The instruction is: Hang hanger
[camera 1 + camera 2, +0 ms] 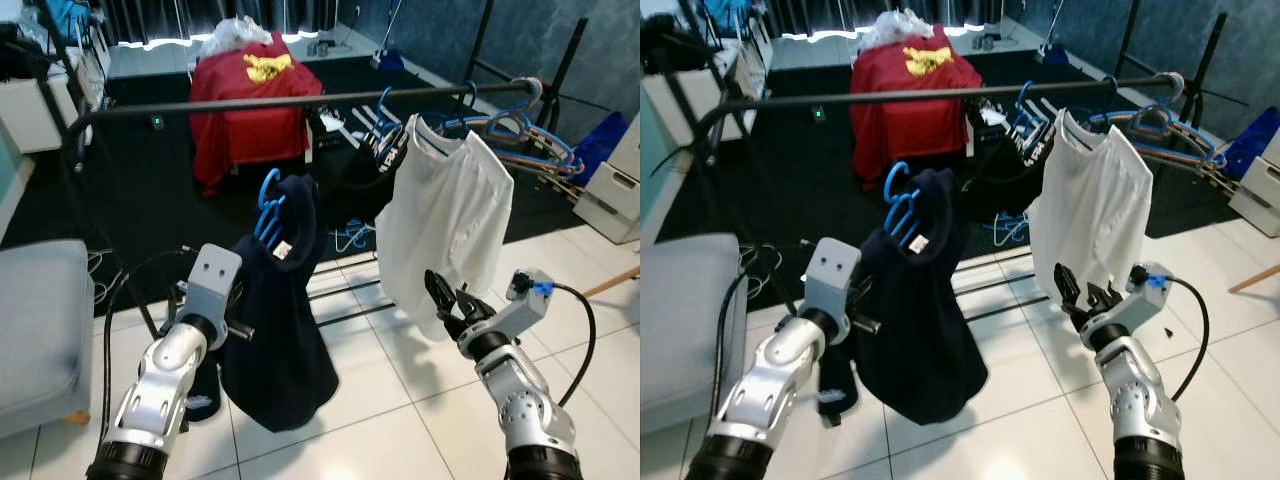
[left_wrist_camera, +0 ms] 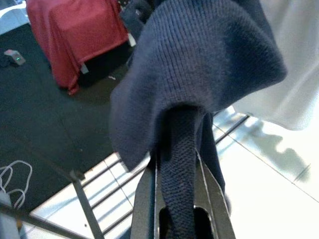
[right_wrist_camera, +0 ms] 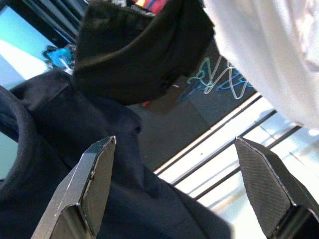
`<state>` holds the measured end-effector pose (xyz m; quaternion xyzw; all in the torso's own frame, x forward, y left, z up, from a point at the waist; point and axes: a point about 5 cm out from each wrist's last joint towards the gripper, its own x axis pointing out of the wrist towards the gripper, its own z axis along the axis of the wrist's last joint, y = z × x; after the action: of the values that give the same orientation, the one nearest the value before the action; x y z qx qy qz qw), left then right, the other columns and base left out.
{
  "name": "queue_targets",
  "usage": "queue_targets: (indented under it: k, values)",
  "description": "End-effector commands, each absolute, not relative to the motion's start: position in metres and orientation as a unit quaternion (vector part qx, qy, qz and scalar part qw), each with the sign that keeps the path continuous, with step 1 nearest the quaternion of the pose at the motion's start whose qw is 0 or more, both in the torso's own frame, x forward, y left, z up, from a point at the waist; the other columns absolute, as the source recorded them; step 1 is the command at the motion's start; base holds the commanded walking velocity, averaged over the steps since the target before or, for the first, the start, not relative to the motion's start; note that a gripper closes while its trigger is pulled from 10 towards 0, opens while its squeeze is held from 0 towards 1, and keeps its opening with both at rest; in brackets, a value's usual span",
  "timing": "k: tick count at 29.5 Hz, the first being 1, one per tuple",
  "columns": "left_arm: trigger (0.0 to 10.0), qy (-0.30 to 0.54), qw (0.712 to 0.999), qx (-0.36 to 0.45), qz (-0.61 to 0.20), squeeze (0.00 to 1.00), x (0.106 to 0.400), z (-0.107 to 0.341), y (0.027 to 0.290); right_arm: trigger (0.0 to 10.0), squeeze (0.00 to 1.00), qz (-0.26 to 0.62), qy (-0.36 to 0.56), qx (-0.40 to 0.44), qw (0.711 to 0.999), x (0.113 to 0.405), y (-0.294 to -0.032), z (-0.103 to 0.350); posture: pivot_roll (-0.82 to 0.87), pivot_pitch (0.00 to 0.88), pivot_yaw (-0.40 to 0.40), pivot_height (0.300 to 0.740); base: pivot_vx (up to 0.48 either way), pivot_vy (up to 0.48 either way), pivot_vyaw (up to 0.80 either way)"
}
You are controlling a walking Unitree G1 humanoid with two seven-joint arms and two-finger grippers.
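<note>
— Nearest? Left gripper point(image 2: 174, 199), pinched tight on a fold of the navy sweater point(image 1: 280, 330); fingertips buried in the knit, hard to make out.

— Right side? Right gripper point(image 1: 447, 303), spread wide, holding nothing, in front of the white T-shirt's lower part. Bare tile floor point(image 1: 400, 420) between both arms.

— Hanger? Blue hanger point(image 1: 268, 208) inside the sweater's collar, hook up, hanging under the black rail point(image 1: 300, 103) and apart from it; shoulders hidden by cloth.

— Farther? Open rail left of the shirt; blue hangers point(image 1: 520, 125) crowded at its right end. Beyond, red cloth point(image 1: 250, 110) draped on furniture, cut off partly by the rail
</note>
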<state>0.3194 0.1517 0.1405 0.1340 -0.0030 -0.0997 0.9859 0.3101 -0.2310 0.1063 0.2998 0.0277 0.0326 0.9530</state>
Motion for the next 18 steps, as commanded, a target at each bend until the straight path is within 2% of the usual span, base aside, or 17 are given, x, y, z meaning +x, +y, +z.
queue_targets:
  k: [1,11,13,18]
  values:
    - [10.0,-0.028,0.985,0.156,-0.066,0.00,0.321,0.154,0.163,10.0,0.00,0.030,0.025,0.300,0.953,0.310,-0.232,0.106,-0.03,0.074,-0.026,0.740,0.465,0.000,0.00]
    - [10.0,-0.038,0.983,0.170,0.051,0.00,0.324,0.167,0.199,10.0,0.00,0.026,0.024,0.297,0.954,0.309,-0.235,0.107,-0.03,0.078,-0.028,0.740,0.429,0.000,0.00]
    - [10.0,-0.038,0.983,0.170,0.051,0.00,0.324,0.167,0.199,10.0,0.00,0.026,0.024,0.297,0.954,0.309,-0.235,0.107,-0.03,0.078,-0.028,0.740,0.300,0.000,0.00]
    - [10.0,-0.071,0.983,0.153,0.068,0.00,0.325,0.178,0.197,10.0,0.00,0.024,0.024,0.296,0.955,0.309,-0.236,0.107,-0.04,0.079,-0.027,0.740,0.000,0.000,0.00]
